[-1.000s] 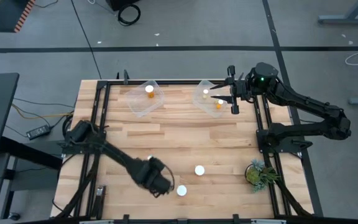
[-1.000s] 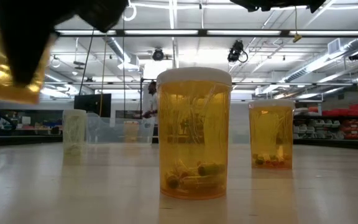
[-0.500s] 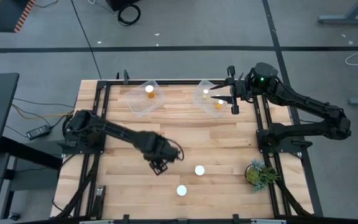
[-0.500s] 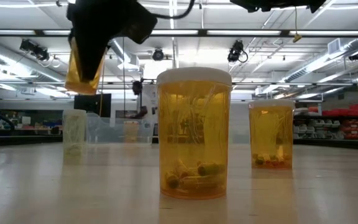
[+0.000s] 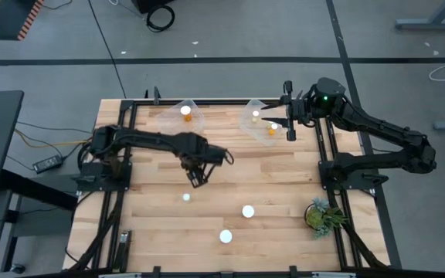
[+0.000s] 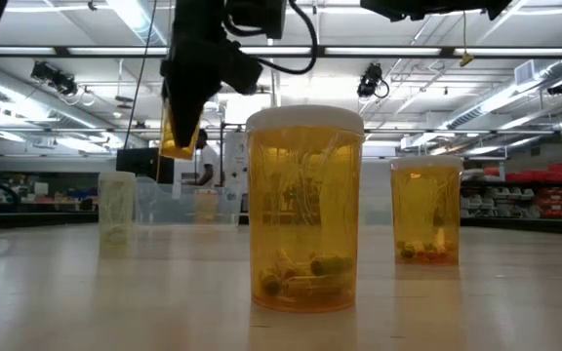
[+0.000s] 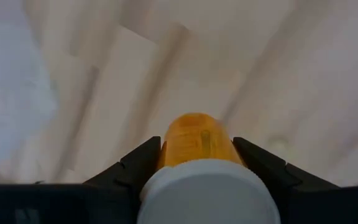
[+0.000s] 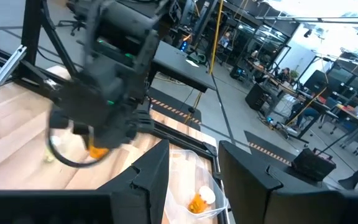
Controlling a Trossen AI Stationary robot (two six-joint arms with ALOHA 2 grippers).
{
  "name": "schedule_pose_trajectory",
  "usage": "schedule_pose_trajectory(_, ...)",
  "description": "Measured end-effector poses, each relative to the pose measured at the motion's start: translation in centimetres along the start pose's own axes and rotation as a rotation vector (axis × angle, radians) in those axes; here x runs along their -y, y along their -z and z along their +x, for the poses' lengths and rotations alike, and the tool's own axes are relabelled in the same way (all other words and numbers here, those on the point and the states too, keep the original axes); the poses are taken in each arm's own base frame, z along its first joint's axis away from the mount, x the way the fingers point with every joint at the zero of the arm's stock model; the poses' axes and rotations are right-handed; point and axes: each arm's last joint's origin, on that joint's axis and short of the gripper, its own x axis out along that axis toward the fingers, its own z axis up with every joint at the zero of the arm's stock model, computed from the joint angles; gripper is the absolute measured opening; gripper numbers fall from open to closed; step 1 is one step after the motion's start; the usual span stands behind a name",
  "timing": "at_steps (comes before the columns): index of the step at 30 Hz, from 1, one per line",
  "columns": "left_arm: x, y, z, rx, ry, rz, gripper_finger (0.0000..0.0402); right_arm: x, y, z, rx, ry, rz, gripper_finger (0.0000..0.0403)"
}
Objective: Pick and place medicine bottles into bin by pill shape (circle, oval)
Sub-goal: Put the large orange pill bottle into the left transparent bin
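The wooden table (image 5: 207, 166) carries two clear bins at its far edge. The left gripper (image 5: 198, 173) hangs over the middle of the table, above the boards, its fingers (image 7: 135, 163) clamped on an amber medicine bottle (image 7: 199, 146); the bottle's white cap (image 7: 207, 191) sits back between the fingers and its amber body pokes out past their tips, well off the surface in the low view. The left bin (image 5: 181, 120) lies beyond this gripper, toward the far edge, with one bottle inside. The right gripper (image 5: 287, 114) hovers at the right bin (image 5: 258, 122), fingers apart and empty, two bottles lying just below it. Nearer than the left gripper stand a small bottle (image 5: 186, 198) and two larger ones (image 5: 248, 211), (image 5: 225, 236).
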Motion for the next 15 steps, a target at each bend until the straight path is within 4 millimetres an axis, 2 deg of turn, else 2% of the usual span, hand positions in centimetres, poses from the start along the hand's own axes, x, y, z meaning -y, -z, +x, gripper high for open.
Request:
schedule_pose_trajectory(6, -4.0, -1.6, 0.4, 0.015, -0.081, 0.026, 0.0197, 0.0, 0.0, 0.0, 0.002, -0.002, 0.002, 0.0147)
schedule_pose_trajectory(15, -11.2, -3.3, 1.3, -0.004, -0.099, -0.05, 0.0195, 0.0, 0.0, 0.0, 0.002, -0.002, -0.001, 0.0147)
